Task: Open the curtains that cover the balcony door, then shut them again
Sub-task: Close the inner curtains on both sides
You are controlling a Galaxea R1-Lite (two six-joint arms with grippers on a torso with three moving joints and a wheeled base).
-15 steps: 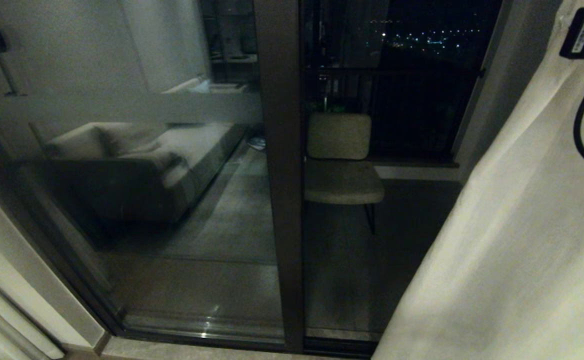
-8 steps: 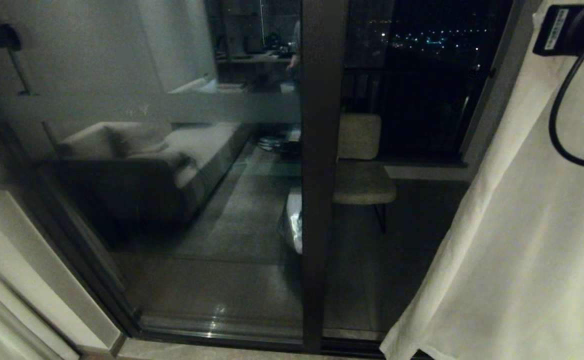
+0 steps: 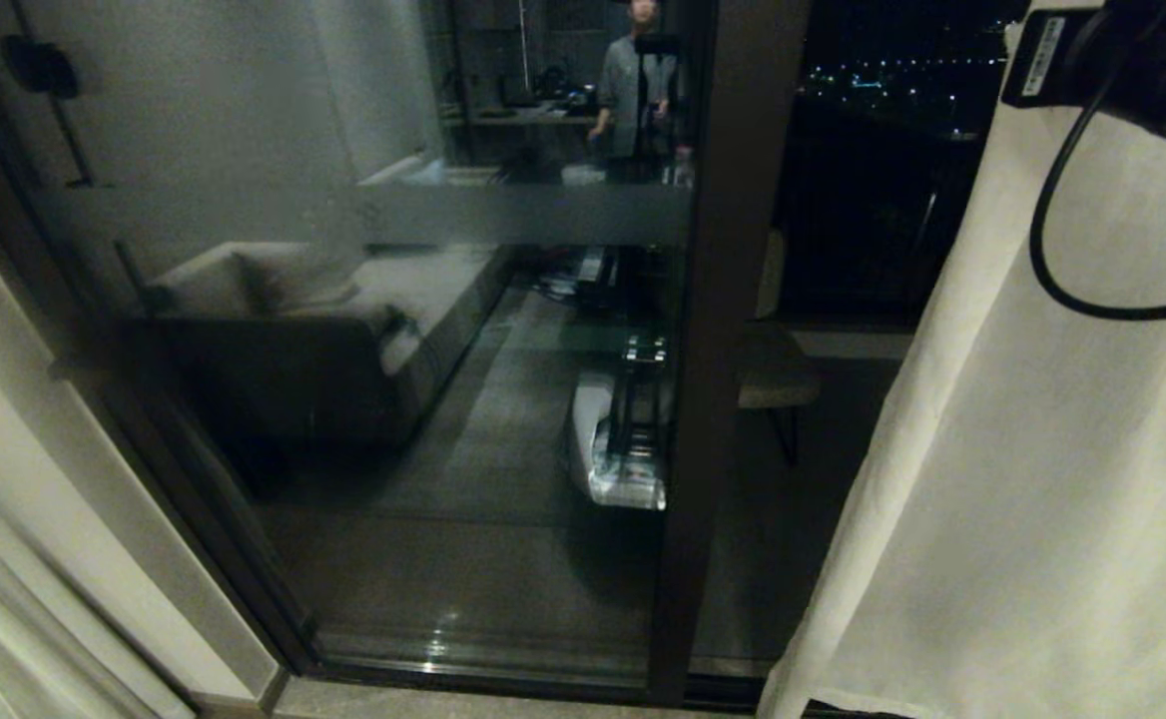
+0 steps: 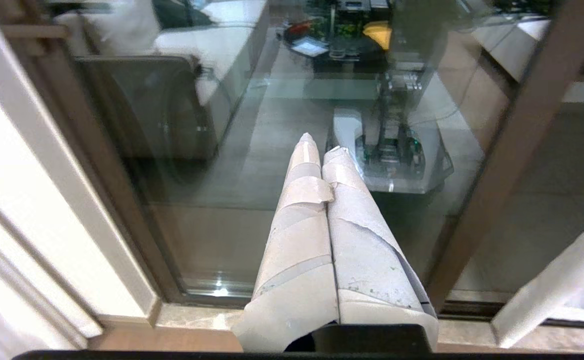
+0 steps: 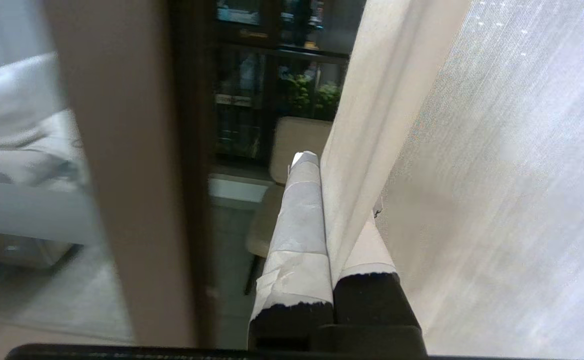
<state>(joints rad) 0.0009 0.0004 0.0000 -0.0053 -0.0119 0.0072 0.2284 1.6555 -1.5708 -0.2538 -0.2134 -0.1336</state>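
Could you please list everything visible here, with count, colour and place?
curtain: one, cream-white, drawn at the right side of the door; its edge is pinched in the right gripper.
sheer layer: one, thin white, next to the thick curtain.
left curtain: one, cream-white, gathered at the far left.
balcony door: one, glass with dark brown frame and a frosted band, centre.
chair: one, beige seat, on the balcony behind the door frame.
sofa reflection: one, pale, mirrored in the left pane.
person reflection: one, mirrored at the top of the glass.
left gripper: taped white fingers, shut, empty, pointing at the glass.
right gripper: taped white fingers, shut on the curtain edge.
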